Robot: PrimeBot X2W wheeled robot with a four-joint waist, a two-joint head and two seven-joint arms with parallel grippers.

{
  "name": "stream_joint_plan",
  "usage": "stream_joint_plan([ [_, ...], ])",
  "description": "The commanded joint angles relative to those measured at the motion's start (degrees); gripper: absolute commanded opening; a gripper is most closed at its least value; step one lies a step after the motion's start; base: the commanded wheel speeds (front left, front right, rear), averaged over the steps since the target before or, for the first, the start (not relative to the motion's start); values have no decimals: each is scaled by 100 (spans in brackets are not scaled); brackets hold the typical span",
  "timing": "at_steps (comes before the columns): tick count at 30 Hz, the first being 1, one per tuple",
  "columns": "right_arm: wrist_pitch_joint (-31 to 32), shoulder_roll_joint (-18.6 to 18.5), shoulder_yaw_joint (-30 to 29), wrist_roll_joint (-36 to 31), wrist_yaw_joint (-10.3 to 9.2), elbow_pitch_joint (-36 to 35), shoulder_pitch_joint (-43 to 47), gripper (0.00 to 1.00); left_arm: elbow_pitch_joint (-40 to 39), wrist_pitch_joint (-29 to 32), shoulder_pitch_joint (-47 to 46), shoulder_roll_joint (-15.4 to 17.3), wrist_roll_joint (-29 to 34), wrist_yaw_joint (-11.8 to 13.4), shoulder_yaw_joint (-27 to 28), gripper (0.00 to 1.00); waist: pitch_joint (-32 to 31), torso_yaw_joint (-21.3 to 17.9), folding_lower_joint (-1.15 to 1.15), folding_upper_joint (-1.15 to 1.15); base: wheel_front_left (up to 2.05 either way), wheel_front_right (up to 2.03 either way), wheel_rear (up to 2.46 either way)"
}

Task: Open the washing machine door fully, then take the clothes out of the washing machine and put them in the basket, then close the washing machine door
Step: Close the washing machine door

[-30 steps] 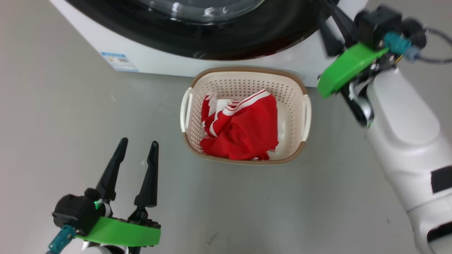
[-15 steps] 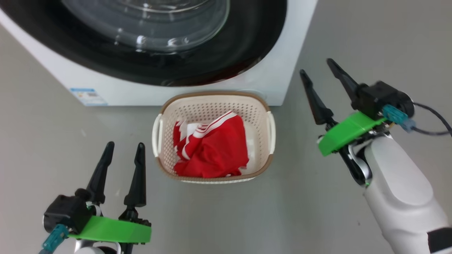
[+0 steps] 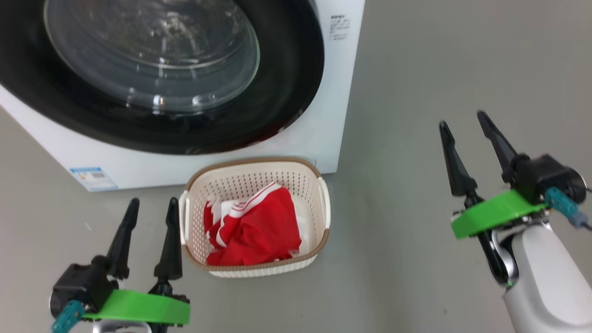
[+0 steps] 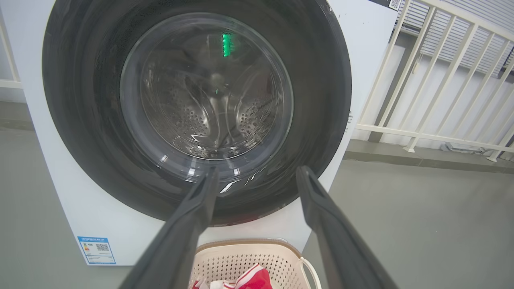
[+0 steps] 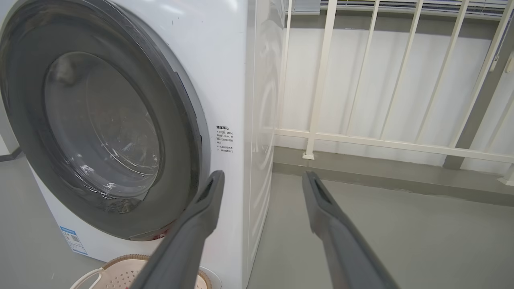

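The left hand (image 3: 153, 201) is up in the air over the grey floor (image 3: 393, 231). Its two dark fingers (image 3: 170, 245) are apart and hold nothing. The basket (image 3: 252, 162) sits on the floor well below this hand and ahead of it, clear of its fingers. The red clothes (image 3: 259, 226) lie bunched up inside the basket, with white stripes on top.

The right hand (image 3: 462, 118) is up in the air, well apart from the basket, which is off to its left. Its fingers are apart too, with nothing between them.

The washing machine (image 3: 333, 92) stands in front of both hands, past their fingertips. The basket is close up against the bottom of its white front. The washing machine door (image 3: 286, 69) is shut, flat on the front of the machine.

In the left wrist view the door is straight ahead of the left hand. Through its round glass you can see the shiny drum (image 4: 209, 108) with little holes. A small blue label (image 3: 92, 178) is low on the machine, ahead of the left hand and a bit to its left.

In the right wrist view the door is ahead and to the left of the right hand. A white railing (image 5: 361, 80) stands further ahead and to the right.
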Motion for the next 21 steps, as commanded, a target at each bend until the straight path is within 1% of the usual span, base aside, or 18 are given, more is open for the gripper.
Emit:
stream_joint_plan([
  [1,-35,37,31,-80,-20,-249,157,100,-100,-51,49,83,25,14,235,100,-281,-164,0,0,0,0,0],
  [9,-35,30,-159,-215,-20,-633,951,100,-72,-51,372,129,21,-5,390,100,-698,-269,0,0,0,0,0],
  [21,-35,76,-305,-281,-20,-1113,1720,100,-247,-51,952,151,158,73,430,100,-1125,-275,0,0,0,0,0],
])
